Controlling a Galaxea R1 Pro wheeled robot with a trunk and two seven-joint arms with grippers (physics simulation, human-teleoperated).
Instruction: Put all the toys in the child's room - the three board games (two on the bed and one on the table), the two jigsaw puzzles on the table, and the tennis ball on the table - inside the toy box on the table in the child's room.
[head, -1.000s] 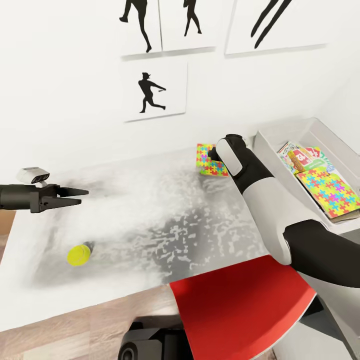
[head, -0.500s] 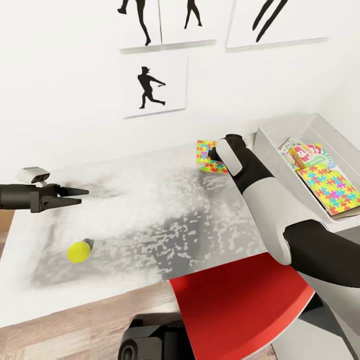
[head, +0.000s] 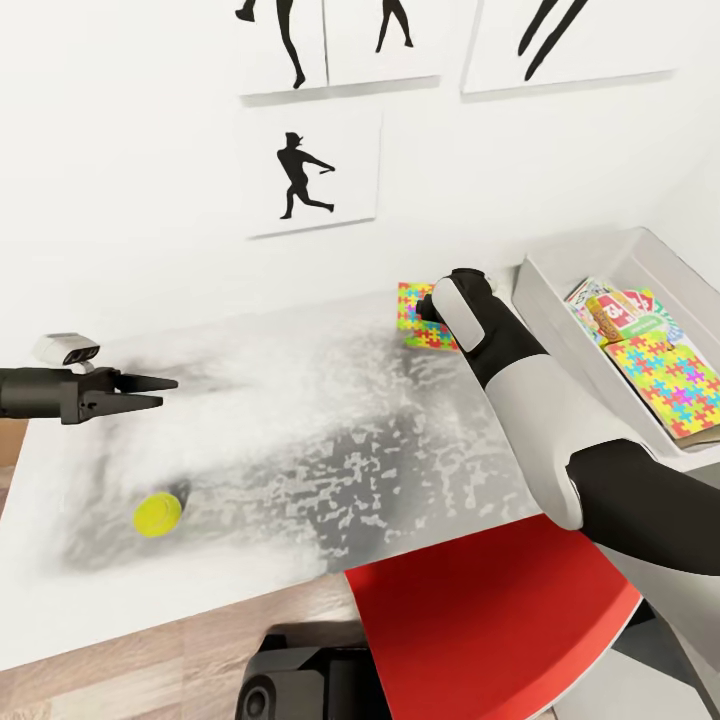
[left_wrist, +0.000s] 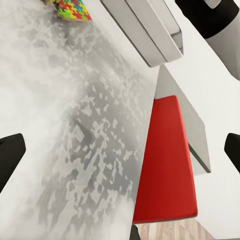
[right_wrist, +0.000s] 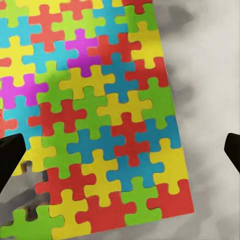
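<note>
A multicolour jigsaw puzzle (head: 412, 318) (right_wrist: 95, 115) lies flat on the table (head: 300, 400) near the wall. My right gripper (head: 431, 309) (right_wrist: 120, 155) hovers right over it, open, one finger over the sheet and the other beyond its edge. The tennis ball (head: 157, 514) rests near the table's front left. My left gripper (head: 152, 392) (left_wrist: 120, 155) hangs open above the table's left part, holding nothing. The grey toy box (head: 560, 300) at the right holds board games (head: 620, 310) and a second jigsaw puzzle (head: 672, 382). In the left wrist view a puzzle corner (left_wrist: 70, 10) and the toy box (left_wrist: 150, 35) show.
A red chair seat (head: 480, 620) (left_wrist: 165, 165) sits under the table's front edge, below my right arm. Black baseball silhouette pictures (head: 305, 175) hang on the white wall behind the table. Wood floor shows at the lower left.
The head view has shifted slightly, so the wall pictures and toy box sit a bit further right. Neither arm nor the ball has visibly moved.
</note>
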